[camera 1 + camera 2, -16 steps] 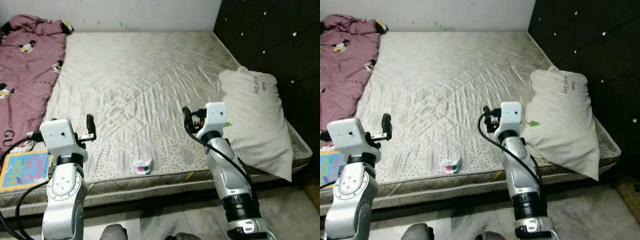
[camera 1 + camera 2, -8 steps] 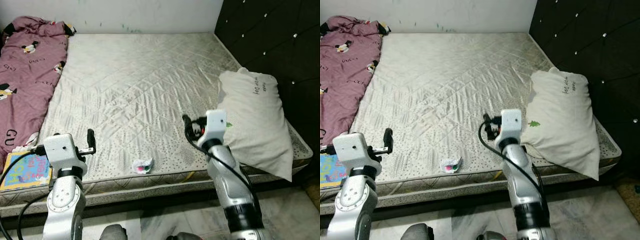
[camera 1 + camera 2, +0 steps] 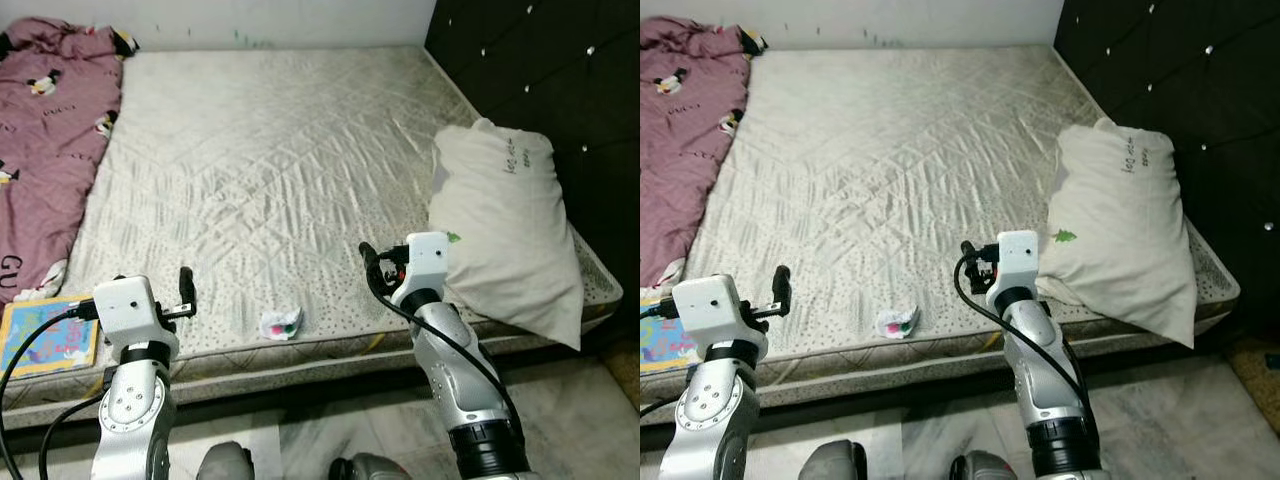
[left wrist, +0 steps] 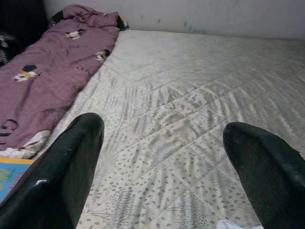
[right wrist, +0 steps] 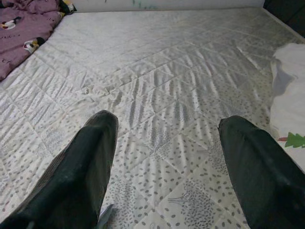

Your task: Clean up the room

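On the bed (image 3: 300,150) lie one crumpled wrapper (image 3: 281,324), one white pillow (image 3: 505,230), one purple blanket (image 3: 45,130) and one colourful picture book (image 3: 45,340); the wrapper sits near the bed's front edge, about midway between the two sets of jaws. Both wrist views show each gripper's jaws spread wide and released, holding nothing and touching nothing, with bare quilted mattress between the fingers; a scrap of the wrapper shows just under the left gripper's jaws, close beside one finger. The pillow lies just outside the right jaws, against the dark padded headboard (image 3: 540,70); the blanket and the book lie outside the left jaws, the book close beside them at the bed's corner.
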